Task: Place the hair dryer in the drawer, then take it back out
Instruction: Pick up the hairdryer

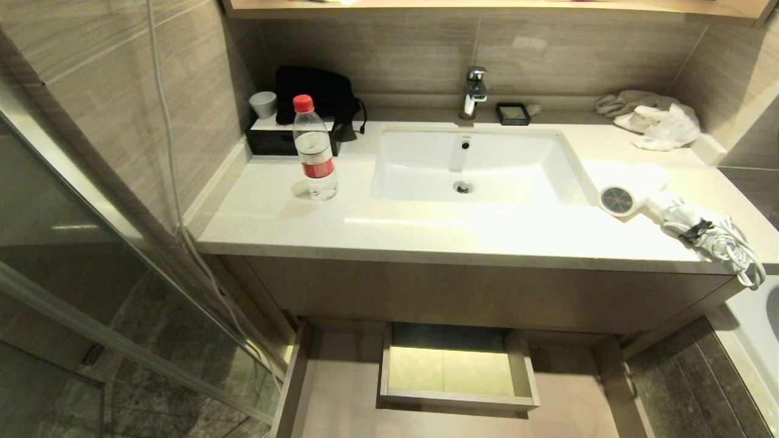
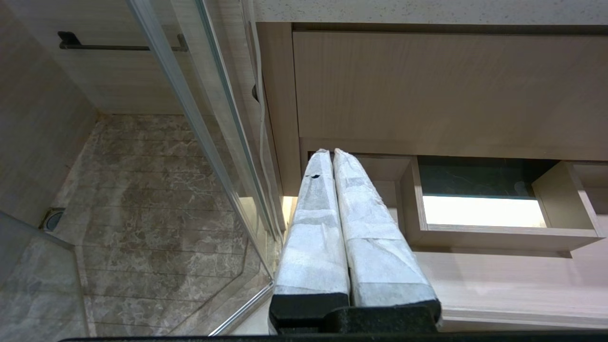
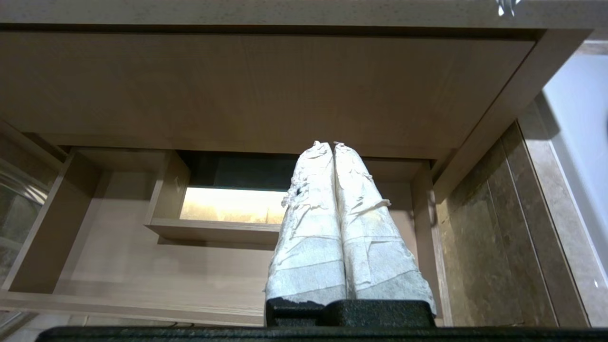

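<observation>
nothing is held right now. the left gripper (image 2: 332, 152) is seen with its wrapped fingers pressed flat together, empty, aimed at the left end of the open drawer (image 2: 498, 278). the right gripper (image 3: 332, 144) is pinched closed the same way, also empty, with the drawer's boxed cutout just past its tips.

the hair dryer (image 1: 633, 193) is well above both tools, up on the counter (image 1: 426, 234) right of the sink (image 1: 468, 164), lying on its side with the mesh grille facing the sink and the bundled cord (image 1: 718, 240) trailing near the counter edge.

handling guess: it's probably light, hard and smooth plastic, so the fat barrel could slip out of a narrow pinch. the slim handle looks like the better spot to be grabbed. the cord is floppy and could be snagged on the drawer wall going in.
</observation>
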Tool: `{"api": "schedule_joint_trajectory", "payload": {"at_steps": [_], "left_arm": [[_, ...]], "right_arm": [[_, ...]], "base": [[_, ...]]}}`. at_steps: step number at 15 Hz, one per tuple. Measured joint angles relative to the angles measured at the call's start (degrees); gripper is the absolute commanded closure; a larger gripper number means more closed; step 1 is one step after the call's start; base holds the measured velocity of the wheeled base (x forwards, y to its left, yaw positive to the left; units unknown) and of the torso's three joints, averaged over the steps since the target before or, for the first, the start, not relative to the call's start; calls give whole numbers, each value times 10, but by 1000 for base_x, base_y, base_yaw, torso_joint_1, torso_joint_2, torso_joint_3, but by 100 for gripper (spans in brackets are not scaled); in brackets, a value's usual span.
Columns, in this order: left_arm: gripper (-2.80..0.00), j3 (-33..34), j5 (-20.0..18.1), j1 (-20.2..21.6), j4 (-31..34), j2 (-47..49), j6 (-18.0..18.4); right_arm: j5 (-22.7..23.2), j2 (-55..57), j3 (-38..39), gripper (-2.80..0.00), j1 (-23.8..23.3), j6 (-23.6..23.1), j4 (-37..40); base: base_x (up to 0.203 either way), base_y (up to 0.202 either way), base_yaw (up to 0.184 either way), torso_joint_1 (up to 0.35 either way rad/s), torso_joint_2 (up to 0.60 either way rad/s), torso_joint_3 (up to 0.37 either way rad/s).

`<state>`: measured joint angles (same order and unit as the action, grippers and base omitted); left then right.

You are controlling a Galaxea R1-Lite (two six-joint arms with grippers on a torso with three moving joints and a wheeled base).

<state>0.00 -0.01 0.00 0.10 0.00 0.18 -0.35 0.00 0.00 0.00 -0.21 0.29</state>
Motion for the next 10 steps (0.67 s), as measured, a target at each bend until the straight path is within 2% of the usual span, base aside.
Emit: {"api": "schedule_joint_trajectory", "payload": {"at_steps": [4,10], "left_arm": [[0,0,0,0,0,0,0],[0,0,0,0,0,0,0]], "right_arm": [[1,0,0,0,0,0,-1],[-1,0,0,0,0,0,-2]], "base": [[0,0,0,30,-13,12],[0,0,0,289,-132,146]]}}
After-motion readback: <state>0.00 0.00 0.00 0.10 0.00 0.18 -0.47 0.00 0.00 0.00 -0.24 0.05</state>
